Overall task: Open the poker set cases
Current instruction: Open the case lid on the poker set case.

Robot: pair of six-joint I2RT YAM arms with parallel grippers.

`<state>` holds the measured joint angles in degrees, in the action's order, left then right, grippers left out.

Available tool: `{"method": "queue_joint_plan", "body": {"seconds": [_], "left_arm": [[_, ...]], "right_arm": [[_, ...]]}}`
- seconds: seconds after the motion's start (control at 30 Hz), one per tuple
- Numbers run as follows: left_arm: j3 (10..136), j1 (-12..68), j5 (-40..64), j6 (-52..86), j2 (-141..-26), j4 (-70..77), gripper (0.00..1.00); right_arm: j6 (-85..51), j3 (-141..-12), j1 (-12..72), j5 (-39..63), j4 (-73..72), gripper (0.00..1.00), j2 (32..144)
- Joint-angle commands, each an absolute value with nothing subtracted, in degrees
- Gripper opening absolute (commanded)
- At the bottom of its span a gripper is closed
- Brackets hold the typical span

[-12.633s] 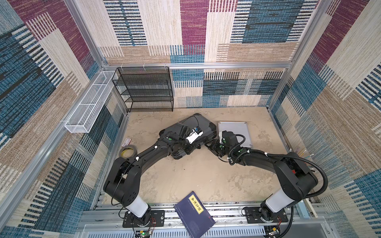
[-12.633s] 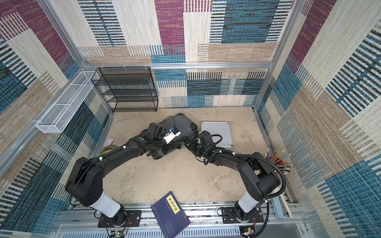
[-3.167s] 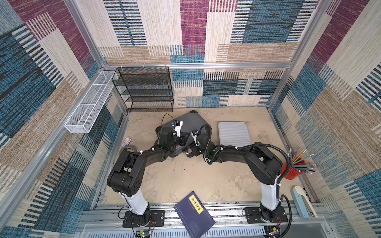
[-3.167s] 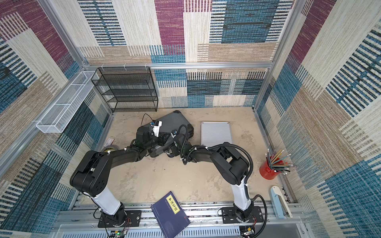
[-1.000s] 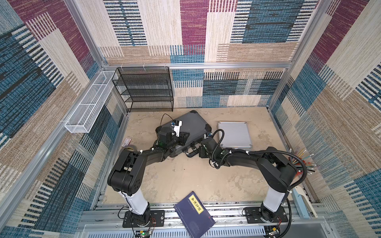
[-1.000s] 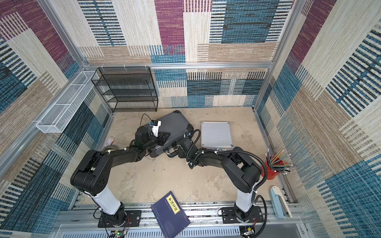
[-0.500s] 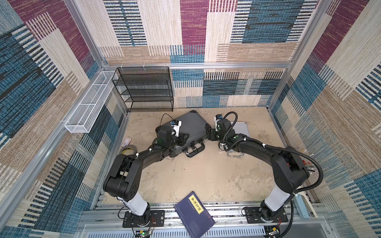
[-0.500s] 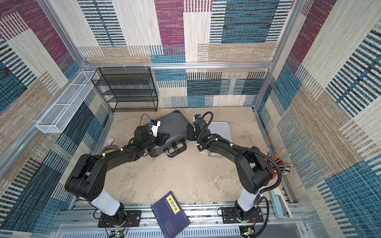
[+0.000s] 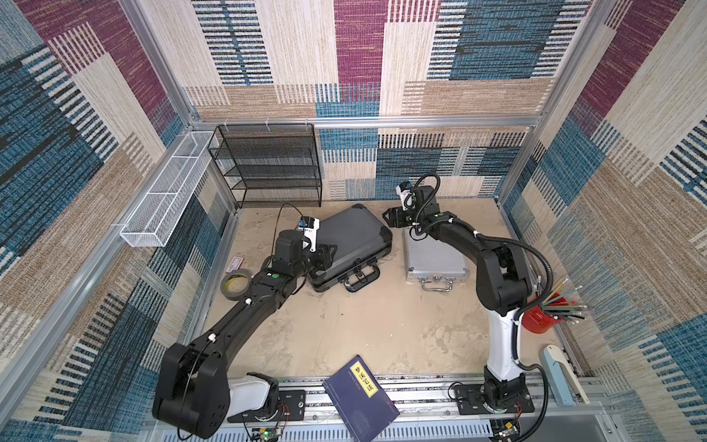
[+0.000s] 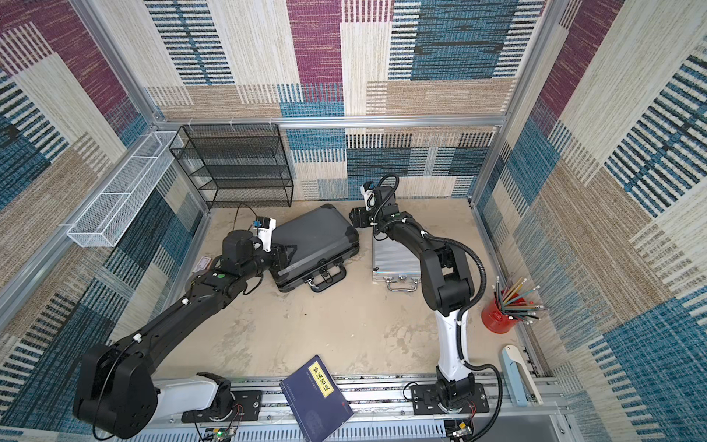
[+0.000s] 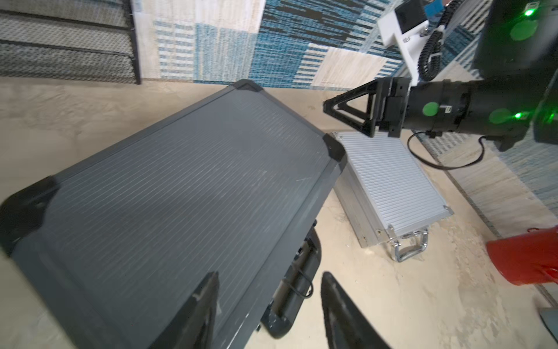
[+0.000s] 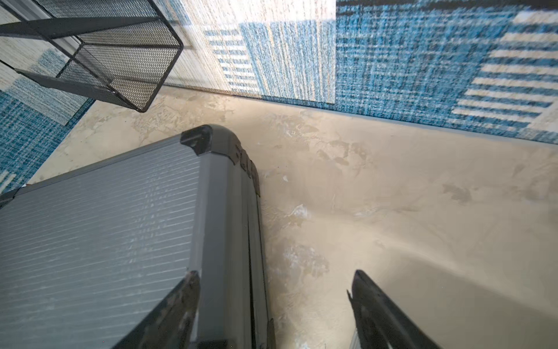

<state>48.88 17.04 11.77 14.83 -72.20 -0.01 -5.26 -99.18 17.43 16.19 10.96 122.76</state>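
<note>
Both pincers stand with jaws apart and hold nothing. Of the two, the left pincer [image 11: 268, 302] hangs over the near edge of the dark grey case [image 9: 352, 237], one finger above the lid and the other out past the front wall by the black handle [image 9: 361, 277]; I cannot tell whether either touches. Meanwhile the right pincer [image 12: 277, 311] straddles that case's right side wall close to its far right corner, one finger over the lid, the other over bare surface [image 9: 363, 325]. This case lies angled at the far middle, lid down; the silver case [image 9: 434, 256] lies just to its right, also shut. I judge the step in hand to be opening the dark case. The next move calls for catching the lid's front lip and swinging it up toward the far side while the base is kept from sliding; whether the latches are released I cannot tell
</note>
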Motion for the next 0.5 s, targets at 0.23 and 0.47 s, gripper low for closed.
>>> {"method": "queue_joint_plan", "body": {"seconds": [0.23,0.47], "left_arm": [[41.69,5.4,18.72,29.01,-70.19,4.71,0.63],[40.51,0.18,25.64,36.58,-77.2,14.3,0.65]], "right_arm": [[0.35,-111.33,16.08,30.85,19.33,0.82,131.59],[-0.17,-112.02,16.24,34.17,18.96,0.88,134.56]]}}
